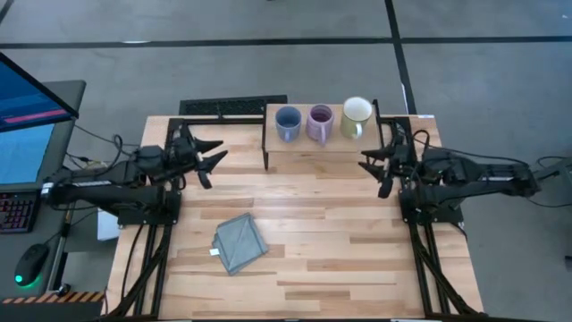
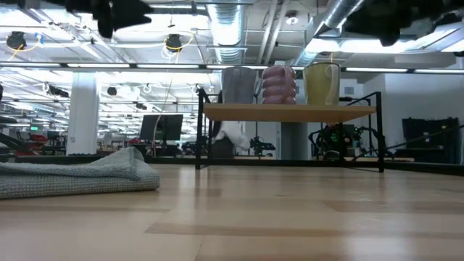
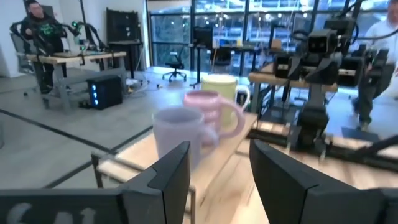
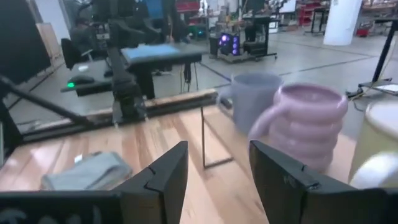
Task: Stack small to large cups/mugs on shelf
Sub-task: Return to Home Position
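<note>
Three mugs stand upright in a row on the shelf, each on its base: the dusty blue mug on the left, the ribbed lavender mug in the middle, the pale yellow-green mug on the right. In the low view they read blue, lavender, yellow-green. My left gripper hovers open above the table, left of the shelf. My right gripper hovers open near the shelf's right end. Neither touches anything.
A folded grey-blue cloth lies on the tabletop toward the near edge, left of centre. The shelf stands on black legs at the table's far edge. Bare wood lies between both arms. People and benches show in the room beyond.
</note>
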Robot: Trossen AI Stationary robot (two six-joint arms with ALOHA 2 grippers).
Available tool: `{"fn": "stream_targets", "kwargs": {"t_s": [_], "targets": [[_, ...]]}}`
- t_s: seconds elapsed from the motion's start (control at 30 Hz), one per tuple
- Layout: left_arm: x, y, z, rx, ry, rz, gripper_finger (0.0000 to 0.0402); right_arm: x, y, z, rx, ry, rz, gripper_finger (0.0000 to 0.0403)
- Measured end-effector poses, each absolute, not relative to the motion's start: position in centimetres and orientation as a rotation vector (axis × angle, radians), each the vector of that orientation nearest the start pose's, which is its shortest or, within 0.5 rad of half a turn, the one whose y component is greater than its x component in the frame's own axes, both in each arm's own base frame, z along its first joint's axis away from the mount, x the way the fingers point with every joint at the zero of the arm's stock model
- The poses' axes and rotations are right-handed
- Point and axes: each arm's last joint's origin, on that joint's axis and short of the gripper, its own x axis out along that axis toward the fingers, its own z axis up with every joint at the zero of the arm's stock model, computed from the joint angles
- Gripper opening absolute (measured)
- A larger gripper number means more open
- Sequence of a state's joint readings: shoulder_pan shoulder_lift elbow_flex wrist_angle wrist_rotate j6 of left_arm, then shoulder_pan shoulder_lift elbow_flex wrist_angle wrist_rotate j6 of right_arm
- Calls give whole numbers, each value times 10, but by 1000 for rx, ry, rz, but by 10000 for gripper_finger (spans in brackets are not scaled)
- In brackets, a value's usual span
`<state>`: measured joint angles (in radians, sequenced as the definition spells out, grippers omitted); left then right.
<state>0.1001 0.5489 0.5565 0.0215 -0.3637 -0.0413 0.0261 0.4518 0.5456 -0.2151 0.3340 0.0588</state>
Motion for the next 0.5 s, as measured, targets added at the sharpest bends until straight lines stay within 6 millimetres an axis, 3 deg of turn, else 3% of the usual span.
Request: {"fn": "stream_targets", "kwargs": {"t_s": [0.27,0.5], "targets": [[131,24,273,-77,-11,467,156,112,-4,249,89,47,-233,193],[133,22,256,-78,-86,391,156,109,-5,234,113,13,-239,193]]}}
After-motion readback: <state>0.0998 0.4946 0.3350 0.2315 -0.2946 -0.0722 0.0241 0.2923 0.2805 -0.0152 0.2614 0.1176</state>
